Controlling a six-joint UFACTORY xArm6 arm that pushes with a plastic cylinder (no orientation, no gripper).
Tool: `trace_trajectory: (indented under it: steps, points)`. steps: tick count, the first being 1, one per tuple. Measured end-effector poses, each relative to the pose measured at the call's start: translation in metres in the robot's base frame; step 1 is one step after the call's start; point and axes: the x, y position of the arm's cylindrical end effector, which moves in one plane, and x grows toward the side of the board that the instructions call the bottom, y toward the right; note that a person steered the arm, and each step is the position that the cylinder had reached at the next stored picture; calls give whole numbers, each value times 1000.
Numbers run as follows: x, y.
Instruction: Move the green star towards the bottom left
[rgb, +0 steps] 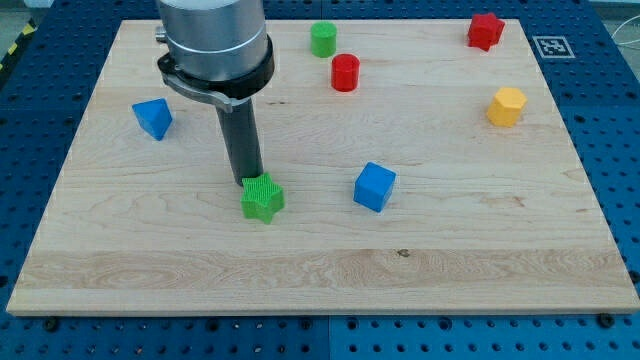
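Observation:
The green star (262, 197) lies on the wooden board (320, 270), left of the middle. My tip (248, 181) stands right at the star's top-left edge, touching it or nearly so. The dark rod rises from there to the grey arm housing (216, 45) at the view's top.
A blue triangular block (153, 117) sits at the left. A blue cube (374, 186) lies right of the star. A green cylinder (323, 39) and a red cylinder (345, 72) sit at the top middle. A red star (485, 31) and a yellow hexagon (506, 105) are at the right.

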Motion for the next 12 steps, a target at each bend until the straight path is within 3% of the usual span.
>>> trace_trajectory:
  steps: [3,5,6,9,12]
  points:
    - [-9,49]
    - [13,66]
    - [24,58]
    - [54,-40]
    - [41,-53]
